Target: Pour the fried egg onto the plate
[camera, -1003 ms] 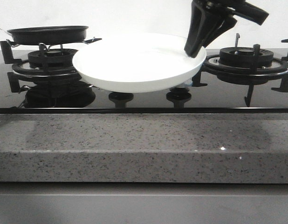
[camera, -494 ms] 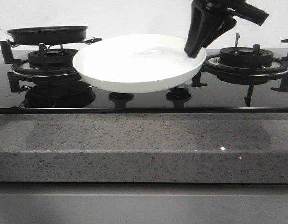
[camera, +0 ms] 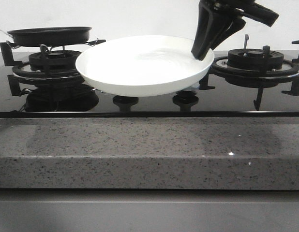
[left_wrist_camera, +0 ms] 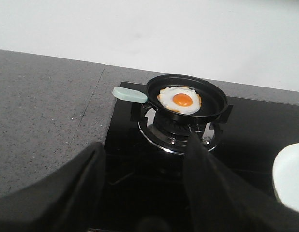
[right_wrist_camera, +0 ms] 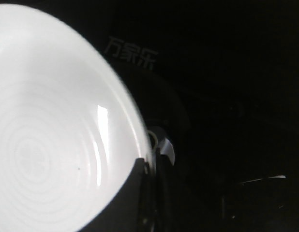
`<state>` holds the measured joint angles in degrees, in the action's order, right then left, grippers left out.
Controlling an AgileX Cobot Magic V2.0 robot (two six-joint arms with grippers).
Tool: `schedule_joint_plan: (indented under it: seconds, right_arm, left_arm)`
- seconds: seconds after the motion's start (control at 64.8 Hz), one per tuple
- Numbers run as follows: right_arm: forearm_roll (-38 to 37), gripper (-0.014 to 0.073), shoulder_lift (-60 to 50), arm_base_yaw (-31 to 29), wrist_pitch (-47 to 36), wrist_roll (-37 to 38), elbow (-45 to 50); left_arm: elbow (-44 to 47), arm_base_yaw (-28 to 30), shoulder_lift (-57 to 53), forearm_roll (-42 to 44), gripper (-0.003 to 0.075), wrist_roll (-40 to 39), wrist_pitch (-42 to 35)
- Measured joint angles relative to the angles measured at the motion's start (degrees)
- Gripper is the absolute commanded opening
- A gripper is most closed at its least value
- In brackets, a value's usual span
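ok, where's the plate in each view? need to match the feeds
Front view: plate centre, held off the stovetop, right pincer clamped on its right rim.
Left wrist view: only a white sliver at the right edge.
Right wrist view: fills the left half, pincer on its rim.
Shared landmark: the plate's rim; the frying pan links front and left wrist.

Your right gripper (camera: 203,52) is all matte black, with long tapered fingers (camera: 201,34) under a chunky angular wrist block. Your left gripper (left_wrist_camera: 144,186) looks the same: two broad, smooth black fingers (left_wrist_camera: 207,181), no markings showing.
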<state>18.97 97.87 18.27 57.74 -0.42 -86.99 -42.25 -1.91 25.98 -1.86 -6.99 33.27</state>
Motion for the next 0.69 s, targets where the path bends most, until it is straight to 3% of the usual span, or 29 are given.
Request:
schedule_joint_plan:
  seconds: [0.093, 0.17, 0.694]
  right_arm:
    - [0.00, -0.0067, 0.00, 0.00, 0.00, 0.00, 0.00]
    - [0.00, -0.0067, 0.00, 0.00, 0.00, 0.00, 0.00]
    - [0.00, -0.0067, 0.00, 0.00, 0.00, 0.00, 0.00]
  left_arm:
    - [-0.09, 0.00, 0.37, 0.14, 0.0585, 0.00, -0.48]
    - [-0.09, 0.00, 1.61, 0.14, 0.0631, 0.00, -0.87]
    - [-11.64, 0.25, 29.15, 2.44, 0.0630, 0.57, 10.35]
